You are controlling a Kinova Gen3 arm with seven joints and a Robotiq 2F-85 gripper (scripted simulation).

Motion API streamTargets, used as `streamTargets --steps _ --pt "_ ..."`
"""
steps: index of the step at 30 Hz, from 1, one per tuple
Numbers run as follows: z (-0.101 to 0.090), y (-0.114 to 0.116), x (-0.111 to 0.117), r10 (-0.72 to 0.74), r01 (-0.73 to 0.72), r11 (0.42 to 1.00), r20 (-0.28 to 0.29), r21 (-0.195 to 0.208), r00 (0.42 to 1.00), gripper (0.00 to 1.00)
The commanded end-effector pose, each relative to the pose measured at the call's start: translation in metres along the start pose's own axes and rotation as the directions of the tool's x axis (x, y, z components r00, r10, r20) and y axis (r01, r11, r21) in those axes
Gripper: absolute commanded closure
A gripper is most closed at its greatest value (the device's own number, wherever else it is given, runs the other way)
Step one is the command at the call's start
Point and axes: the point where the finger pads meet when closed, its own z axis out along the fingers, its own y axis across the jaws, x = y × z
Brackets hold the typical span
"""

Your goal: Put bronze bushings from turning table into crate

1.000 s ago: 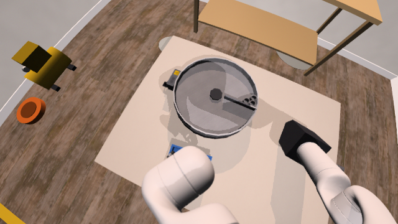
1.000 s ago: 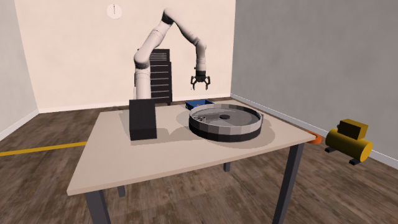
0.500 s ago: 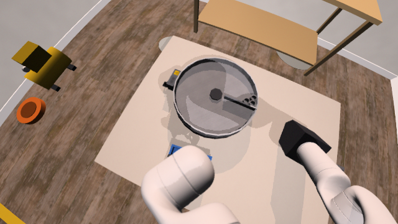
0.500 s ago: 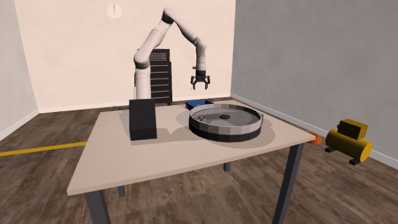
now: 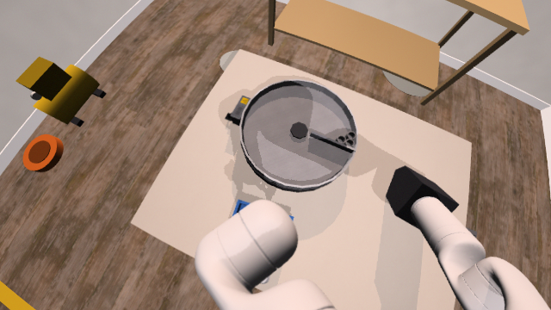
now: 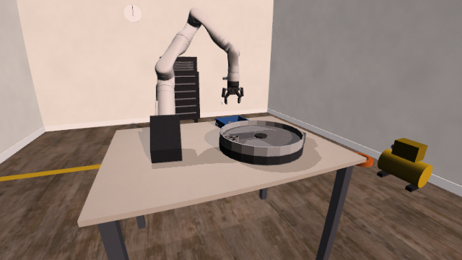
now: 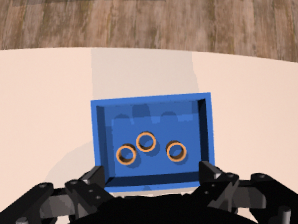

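Three bronze bushings (image 7: 145, 141) (image 7: 125, 156) (image 7: 176, 152) lie inside the blue crate (image 7: 109, 112) (image 6: 227, 119), seen from above in the wrist view. In the top view only a corner of the crate (image 5: 239, 207) shows behind the arm. My gripper (image 6: 232, 100) (image 7: 151, 174) is open and empty, hanging high above the crate. The grey turning table (image 5: 275, 176) (image 6: 261, 152) holds three dark steel bushings (image 5: 346, 139) (image 6: 233, 137) bunched against its guide bar near the rim.
A black box (image 6: 165, 139) (image 5: 406, 189) stands on the beige table (image 6: 144, 191) (image 5: 181, 189). A small control box (image 5: 238, 109) sits by the turning table. A wooden shelf (image 5: 357, 39), a yellow motor (image 5: 60, 90) (image 6: 406, 164) and an orange ring (image 5: 42, 151) are on the floor around.
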Motion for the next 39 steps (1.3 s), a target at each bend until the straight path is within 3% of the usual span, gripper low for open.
streamTargets --steps 1,13,18,30,35,39 --pt "-0.0041 0.0020 -0.0030 -0.086 0.086 0.996 0.001 -0.007 0.996 0.00" --pt "-0.0041 0.0020 -0.0030 -0.086 0.086 0.996 0.001 -0.007 0.996 0.00" --pt "-0.0075 0.0021 -0.0044 -0.314 0.314 0.949 0.003 -0.007 0.949 0.00" --pt "-0.0075 0.0021 -0.0044 -0.314 0.314 0.949 0.003 -0.007 0.949 0.00" --pt "-0.0109 0.0023 -0.0058 -0.525 0.525 0.851 0.004 -0.006 0.851 0.00" --pt "-0.0109 0.0023 -0.0058 -0.525 0.525 0.851 0.004 -0.006 0.851 0.00"
